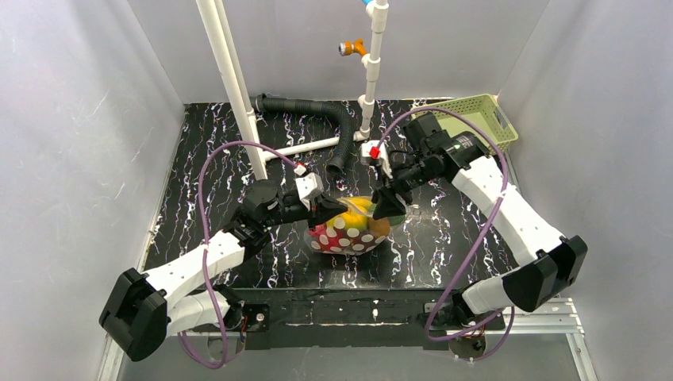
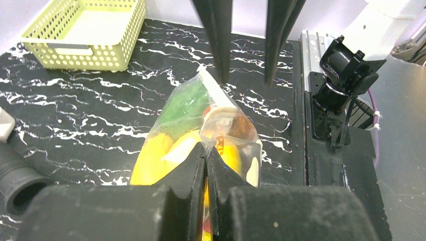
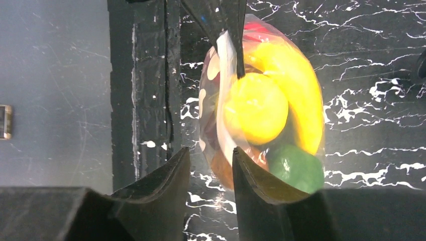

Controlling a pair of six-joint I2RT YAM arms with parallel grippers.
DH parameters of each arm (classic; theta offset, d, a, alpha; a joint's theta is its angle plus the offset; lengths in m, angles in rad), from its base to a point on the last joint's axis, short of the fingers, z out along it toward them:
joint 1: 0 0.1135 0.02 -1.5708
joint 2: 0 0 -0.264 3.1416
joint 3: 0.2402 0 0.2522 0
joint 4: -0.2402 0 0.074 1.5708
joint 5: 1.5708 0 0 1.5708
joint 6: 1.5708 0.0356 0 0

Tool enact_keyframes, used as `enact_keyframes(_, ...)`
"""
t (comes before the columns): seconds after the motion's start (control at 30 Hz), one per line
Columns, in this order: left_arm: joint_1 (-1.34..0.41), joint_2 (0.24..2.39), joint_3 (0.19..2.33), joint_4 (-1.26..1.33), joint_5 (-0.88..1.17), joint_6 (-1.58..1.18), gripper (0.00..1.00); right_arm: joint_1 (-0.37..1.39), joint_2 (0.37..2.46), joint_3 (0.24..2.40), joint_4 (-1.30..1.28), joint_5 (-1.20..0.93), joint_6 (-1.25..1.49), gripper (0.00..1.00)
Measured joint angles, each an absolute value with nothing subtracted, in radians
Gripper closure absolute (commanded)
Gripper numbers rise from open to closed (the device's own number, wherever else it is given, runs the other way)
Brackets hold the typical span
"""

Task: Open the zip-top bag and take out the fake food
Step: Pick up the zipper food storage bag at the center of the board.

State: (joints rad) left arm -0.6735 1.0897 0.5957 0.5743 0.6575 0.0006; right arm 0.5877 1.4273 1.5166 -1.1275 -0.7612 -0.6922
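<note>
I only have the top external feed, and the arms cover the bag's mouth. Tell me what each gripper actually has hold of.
Observer: The left wrist view shows the left gripper shut on the zip-top bag, pinching one end of its white zip strip.
Operator: Now give me the right one.
Observer: The right wrist view shows the right gripper open. Its fingers stand apart, and the strip's other end lies by the gap, not clamped.
</note>
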Motion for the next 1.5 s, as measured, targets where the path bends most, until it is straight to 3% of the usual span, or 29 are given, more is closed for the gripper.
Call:
enact_keyframes(0.27, -0.646, 1.056, 0.55, 0.59, 0.643, -0.038, 1.0, 0.338, 1.323, 1.39, -1.105, -0.917, -0.793, 0.11)
enact_keyframes(0.67, -0.629, 1.051, 0.55, 0.596, 0.64, -0.068, 1.0, 0.213, 1.226, 1.166, -1.039, -1.023, -1.017, 0.08)
enact_keyframes(1.0, -0.624, 1.036, 0.549, 0.593, 0.64, -0.068, 1.0, 0.119, 1.414, 1.182, -0.98, -1.016, -1.077, 0.2)
enact_keyframes(1.3, -0.622, 1.035, 0.546, 0.593, 0.64, -0.069, 1.0, 0.103, 1.436, 1.182, -0.965, -0.972, -1.132, 0.26)
enact_keyframes(1.5, -0.617, 1.034, 0.546, 0.593, 0.64, -0.072, 1.0, 0.129, 1.499, 1.203, -0.95, -0.937, -1.159, 0.5)
